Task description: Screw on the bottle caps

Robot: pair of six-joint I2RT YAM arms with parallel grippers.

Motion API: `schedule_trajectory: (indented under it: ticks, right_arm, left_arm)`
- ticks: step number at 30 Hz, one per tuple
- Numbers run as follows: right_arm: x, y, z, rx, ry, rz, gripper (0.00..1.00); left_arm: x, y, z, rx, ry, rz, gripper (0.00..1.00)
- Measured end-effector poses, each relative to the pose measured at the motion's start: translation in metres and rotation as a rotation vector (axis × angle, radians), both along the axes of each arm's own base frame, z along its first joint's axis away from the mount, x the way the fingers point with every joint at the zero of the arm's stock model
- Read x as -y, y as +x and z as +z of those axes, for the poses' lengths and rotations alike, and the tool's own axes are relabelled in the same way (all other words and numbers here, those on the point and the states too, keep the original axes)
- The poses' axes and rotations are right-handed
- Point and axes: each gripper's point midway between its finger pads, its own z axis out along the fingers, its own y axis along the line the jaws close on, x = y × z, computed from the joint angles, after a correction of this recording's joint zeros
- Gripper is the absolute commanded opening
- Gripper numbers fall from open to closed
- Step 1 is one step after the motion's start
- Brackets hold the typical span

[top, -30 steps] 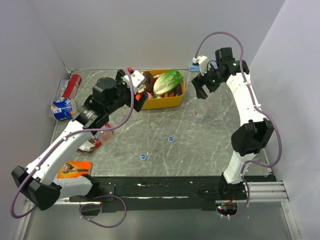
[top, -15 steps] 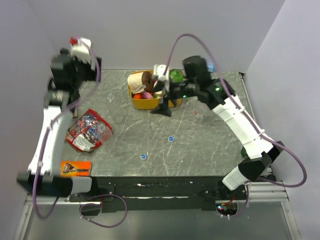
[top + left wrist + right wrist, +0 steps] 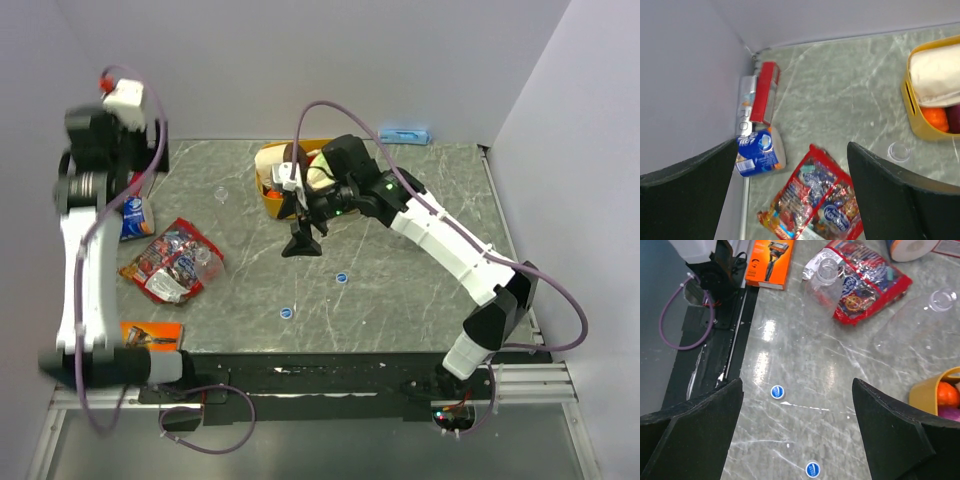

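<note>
Now, left gripper (image 3: 792, 147) and right gripper (image 3: 300, 245) both hang spread and empty above the grey marble table (image 3: 420, 300); 2 small blue round plastic caps (image 3: 777, 391) lie loose mid-table, 2 clear plastic bottles (image 3: 822, 282) farther left, their walls barely visible, so a misjudged reach could topple one or skid a cap.

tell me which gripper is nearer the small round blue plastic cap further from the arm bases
Right. The right gripper hangs open just beyond and left of the small round blue plastic cap; the left gripper is over the table's far-left corner, well away.
</note>
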Motion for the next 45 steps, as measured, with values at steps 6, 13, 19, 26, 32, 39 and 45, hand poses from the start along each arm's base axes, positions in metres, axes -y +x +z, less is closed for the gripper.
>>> schedule_trajectory:
  ticks: [6, 13, 19, 26, 32, 39, 45]
  right_arm:
    - [-0.02, -0.012, -0.006, 0.027, -0.004, 0.043, 0.87]
    - [-0.084, 0.002, -0.03, -0.017, 0.005, 0.064, 0.77]
    - [-0.136, 0.022, -0.057, -0.069, 0.011, 0.017, 0.79]
    - [-0.167, 0.012, -0.075, -0.118, 0.019, 0.029, 0.79]
    - [-0.177, 0.005, -0.08, -0.154, 0.028, 0.035, 0.76]
    - [-0.19, 0.016, -0.103, -0.184, 0.021, -0.004, 0.65]
    - [-0.193, 0.024, -0.102, -0.181, 0.039, -0.025, 0.27]
  left_arm:
    - [-0.012, -0.096, 0.017, 0.253, -0.1, 0.162, 0.96]
    - [-0.019, -0.139, 0.005, 0.336, -0.268, 0.271, 0.96]
    - [-0.021, -0.138, 0.002, 0.325, -0.295, 0.29, 0.96]
    - [-0.022, -0.14, 0.0, 0.308, -0.288, 0.297, 0.96]
    - [-0.021, -0.142, 0.009, 0.323, -0.276, 0.291, 0.96]
    - [-0.021, -0.141, 0.009, 0.316, -0.266, 0.28, 0.96]
    - [-0.02, -0.136, 0.005, 0.295, -0.266, 0.27, 0.96]
